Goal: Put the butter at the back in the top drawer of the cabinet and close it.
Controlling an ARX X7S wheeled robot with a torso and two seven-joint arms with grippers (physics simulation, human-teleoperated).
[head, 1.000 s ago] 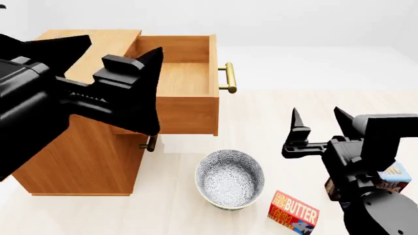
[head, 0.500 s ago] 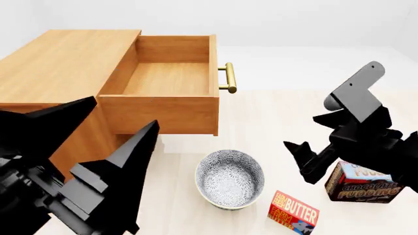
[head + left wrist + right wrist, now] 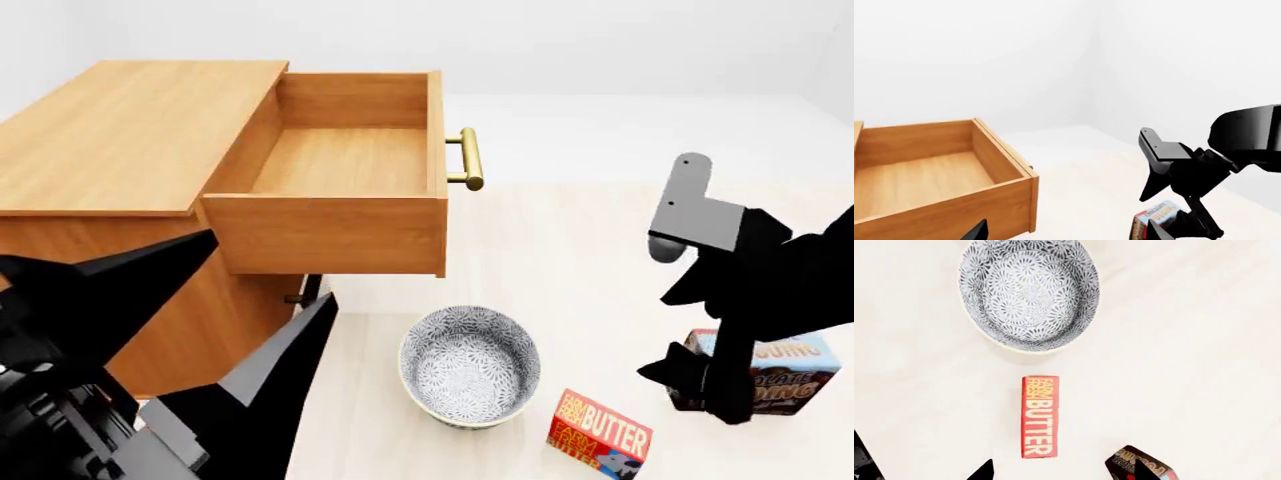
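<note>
The butter (image 3: 601, 438) (image 3: 1039, 416), a red and orange box, lies flat on the floor beside the bowl. The cabinet (image 3: 127, 130) stands at the left with its top drawer (image 3: 350, 160) (image 3: 927, 180) pulled out and nothing inside. My right gripper (image 3: 1062, 475) points down at the floor, open, with the butter's near end just beyond the gap between its fingers. In the head view the right arm (image 3: 727, 300) hangs over the pudding box. My left gripper (image 3: 264, 278) (image 3: 1066, 235) is open and holds nothing, low in front of the cabinet.
A patterned grey bowl (image 3: 470, 365) (image 3: 1029, 292) sits on the floor between the cabinet and the butter. A brown-and-blue Chocolate Pudding box (image 3: 781, 372) (image 3: 1141, 466) (image 3: 1157, 216) stands right of the butter. The drawer's brass handle (image 3: 465, 160) juts toward the room.
My left arm has dropped from in front of the drawer to the lower left. The right arm has swung upward, then turned its gripper down over the floor by the butter and pudding box.
</note>
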